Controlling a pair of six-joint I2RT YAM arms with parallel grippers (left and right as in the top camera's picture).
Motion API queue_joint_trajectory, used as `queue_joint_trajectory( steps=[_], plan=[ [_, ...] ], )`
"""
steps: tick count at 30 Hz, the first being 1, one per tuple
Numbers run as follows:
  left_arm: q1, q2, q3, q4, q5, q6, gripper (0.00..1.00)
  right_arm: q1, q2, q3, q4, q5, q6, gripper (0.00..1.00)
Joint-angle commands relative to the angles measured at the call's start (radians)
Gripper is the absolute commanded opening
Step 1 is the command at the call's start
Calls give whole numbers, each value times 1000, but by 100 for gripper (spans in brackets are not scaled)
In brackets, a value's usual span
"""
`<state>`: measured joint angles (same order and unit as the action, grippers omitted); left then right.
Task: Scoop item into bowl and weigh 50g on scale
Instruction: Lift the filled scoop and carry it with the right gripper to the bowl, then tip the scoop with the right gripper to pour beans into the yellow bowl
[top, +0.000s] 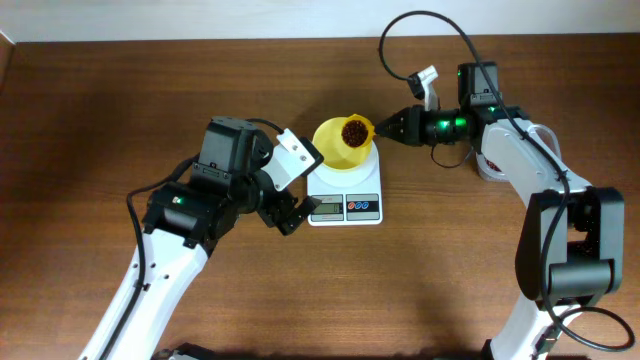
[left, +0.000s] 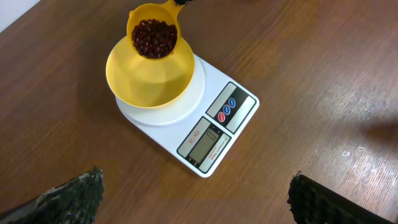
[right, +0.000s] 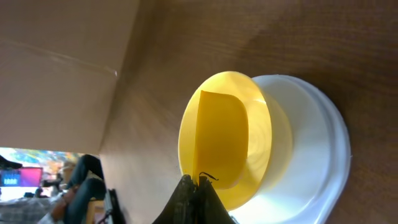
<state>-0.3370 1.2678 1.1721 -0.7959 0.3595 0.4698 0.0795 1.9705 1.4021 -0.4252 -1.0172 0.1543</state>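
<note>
Wooden table (top: 100, 110); beans (top: 352, 131) in scoop (right: 221, 137) visible overhead, not right wrist.

A dark brown wood-grain table (top: 100, 110) meets a pale surface (top: 200, 18) along its far edge.

Wooden table (top: 90, 120), yellow scoop (right: 221, 140)
</note>
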Motion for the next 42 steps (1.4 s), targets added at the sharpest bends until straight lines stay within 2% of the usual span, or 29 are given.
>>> queue_joint_trajectory(
  steps=[1, 19, 33, 42],
  plan=[
    [6, -4, -10, 2, 0, -12, 99, 7, 13, 0, 3, 0, -95, 4],
    [6, -4, -10, 2, 0, -12, 99, 71, 13, 0, 105, 39, -283, 4],
    [6, -4, -10, 2, 0, -12, 99, 71, 13, 0, 105, 46, -689, 4],
    [6, -4, -10, 2, 0, -12, 99, 71, 13, 0, 78, 46, -1133, 4]
  ],
)
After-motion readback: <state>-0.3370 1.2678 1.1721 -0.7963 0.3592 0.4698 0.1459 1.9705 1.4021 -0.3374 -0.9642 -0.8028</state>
